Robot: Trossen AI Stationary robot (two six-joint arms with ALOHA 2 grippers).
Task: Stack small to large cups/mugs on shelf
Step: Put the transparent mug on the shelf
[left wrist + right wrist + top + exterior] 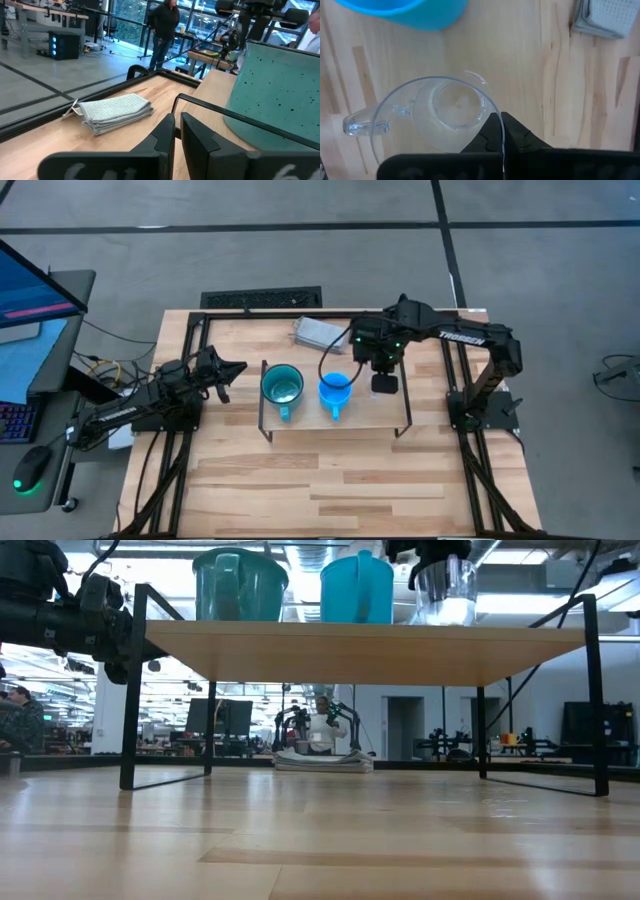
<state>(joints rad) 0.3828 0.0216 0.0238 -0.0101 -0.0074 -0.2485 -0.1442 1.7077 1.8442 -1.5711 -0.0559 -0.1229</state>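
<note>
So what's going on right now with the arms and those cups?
Right gripper shut on clear cup rim, on shelf beside blue mug. Left gripper shut, idle near teal mug. Nothing blocking.

Even indoor brightness, backlit low view with window glare, soft blur on near fingers [172,142].

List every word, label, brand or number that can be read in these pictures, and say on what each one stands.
"TROSSEN": white letters on the right arm, high view only; small, partly guessed from shape.
Teal mug, blue mug, clear cup: no print visible.
Monitor at the table's left: coloured areas, no readable text.
</note>
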